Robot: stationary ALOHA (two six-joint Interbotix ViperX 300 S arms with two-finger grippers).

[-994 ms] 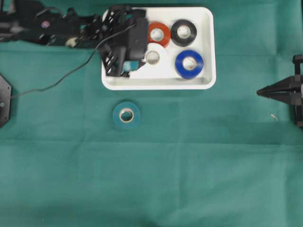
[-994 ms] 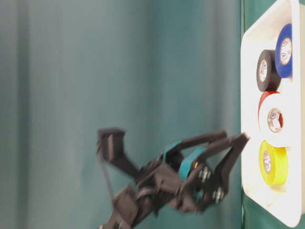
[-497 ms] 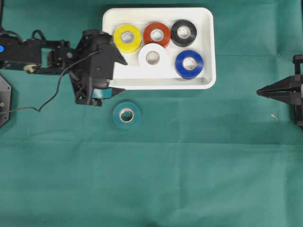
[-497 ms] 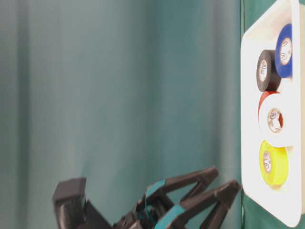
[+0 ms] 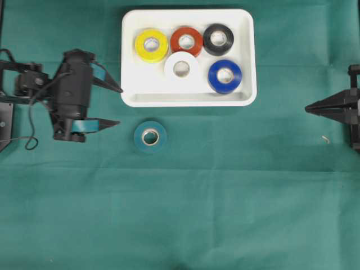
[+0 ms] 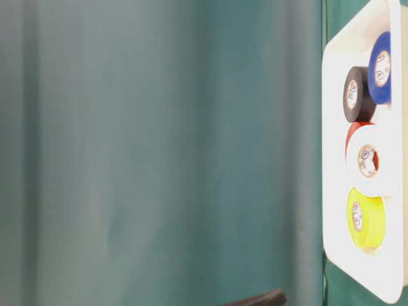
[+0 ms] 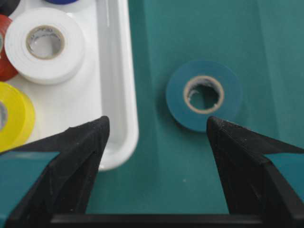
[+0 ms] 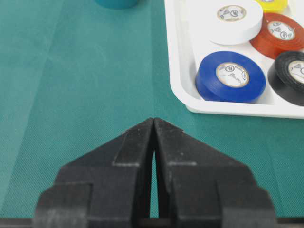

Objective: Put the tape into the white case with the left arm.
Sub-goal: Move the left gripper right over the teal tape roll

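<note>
A teal tape roll (image 5: 150, 136) lies flat on the green cloth, just below the white case (image 5: 188, 101). Inside the case are yellow (image 5: 151, 45), red (image 5: 186, 40), black (image 5: 218, 38), white (image 5: 181, 68) and blue (image 5: 224, 76) rolls. My left gripper (image 5: 119, 106) hangs open and empty, left of the case's near-left corner and left of the teal roll. In the left wrist view the teal roll (image 7: 204, 95) sits ahead, close to the right fingertip (image 7: 223, 130), with the case rim (image 7: 118, 71) to the left. My right gripper (image 5: 308, 109) rests shut at the right edge.
A thin black cable (image 5: 28, 140) trails from the left arm at the left edge. A tiny pale scrap (image 5: 326, 138) lies on the cloth near the right gripper. Green cloth covers the whole table.
My left gripper has drawn back out of the case, leftward and toward the front, uncovering the yellow roll inside. It stayed open. The right arm has not moved.
</note>
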